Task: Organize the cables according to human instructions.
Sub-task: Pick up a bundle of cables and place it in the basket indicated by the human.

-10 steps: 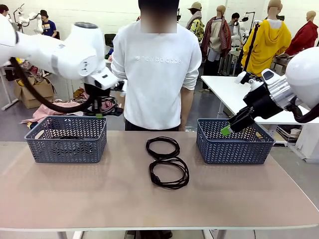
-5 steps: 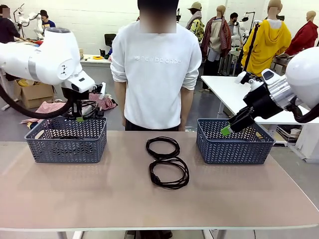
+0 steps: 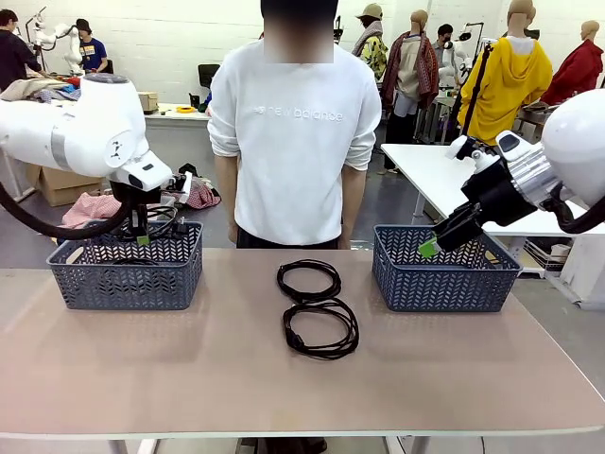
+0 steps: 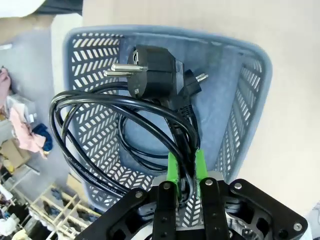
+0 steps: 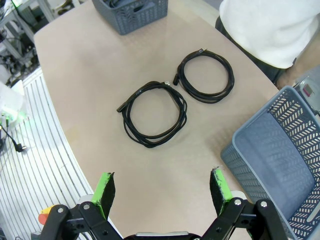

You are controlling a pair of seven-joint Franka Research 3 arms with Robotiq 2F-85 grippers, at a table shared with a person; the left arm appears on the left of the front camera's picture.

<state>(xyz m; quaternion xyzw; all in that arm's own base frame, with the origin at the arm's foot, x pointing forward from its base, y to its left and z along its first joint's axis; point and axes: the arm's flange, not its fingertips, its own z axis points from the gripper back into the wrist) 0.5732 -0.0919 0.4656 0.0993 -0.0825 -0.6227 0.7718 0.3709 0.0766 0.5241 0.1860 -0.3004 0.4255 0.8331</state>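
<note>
Two coiled black cords lie at the middle of the table (image 3: 189, 378), the far coil (image 3: 281, 281) just beside the near coil (image 3: 321, 354), both well apart from either basket. Step in hand, by judgement: deposit of a third cord. The left gripper (image 4: 184, 162) is clamped on a coiled power cord (image 4: 150, 70) and hangs above the left basket (image 4: 250, 50), loops and plug dangling over its floor, not yet resting. A further cord appears to lie inside that basket, though the held loops mask it and this cannot be confirmed. The right gripper (image 5: 162, 187) stands with jaws wide apart, holding nothing, near the right basket (image 5: 280, 150). The next move calls for lowering the left gripper until the coil sits below the rim, then releasing without snagging the plug on the lattice wall. The table cords then await direction from the person (image 3: 295, 142).
</note>
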